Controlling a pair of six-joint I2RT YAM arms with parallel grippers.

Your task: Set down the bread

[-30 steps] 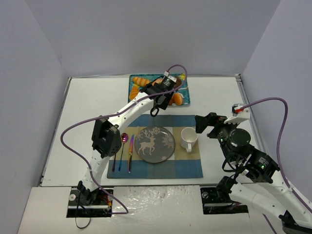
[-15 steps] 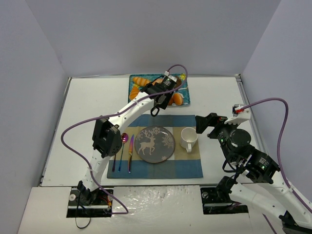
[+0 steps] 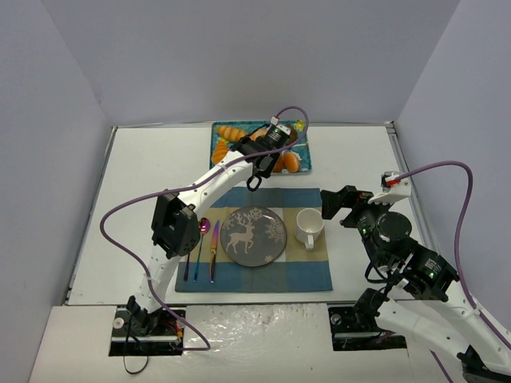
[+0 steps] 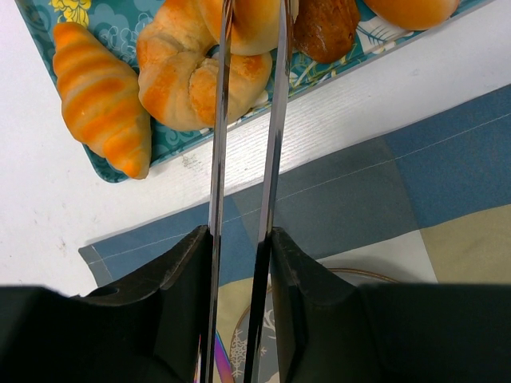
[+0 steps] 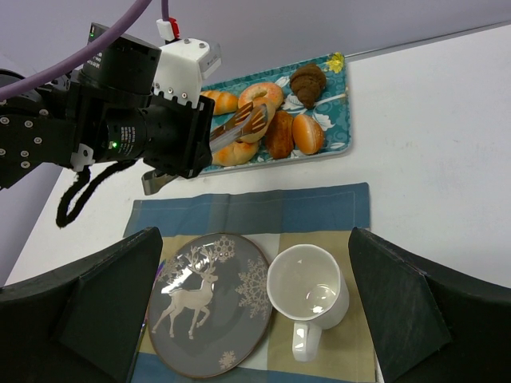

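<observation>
on the tray point(image 4: 168, 142), left gripper point(image 5: 255, 116) holds tongs at the bread point(image 5: 271, 89), jaws nearly together; right gripper point(image 3: 332, 203), well apart from the tray, gapes wide.

On my overhead feed the light is bright, even and soft; the white worktop point(image 3: 359, 159) shows only faint shadows beneath the left arm point(image 3: 215, 171), and the near mounting panel point(image 3: 263, 319) carries a patchy sheen. My left wrist view is crisp on the pastries point(image 4: 104, 96), which have small glossy highlights, while the left tool point(image 4: 250, 20) has a housing along the bottom that reads nearly black. On the right wrist view the fingers point(image 5: 96, 311) of the right tool point(image 5: 254, 255) are dark, soft-edged masses in both lower corners, and the cup point(image 5: 307, 291) catches mild glare inside
</observation>
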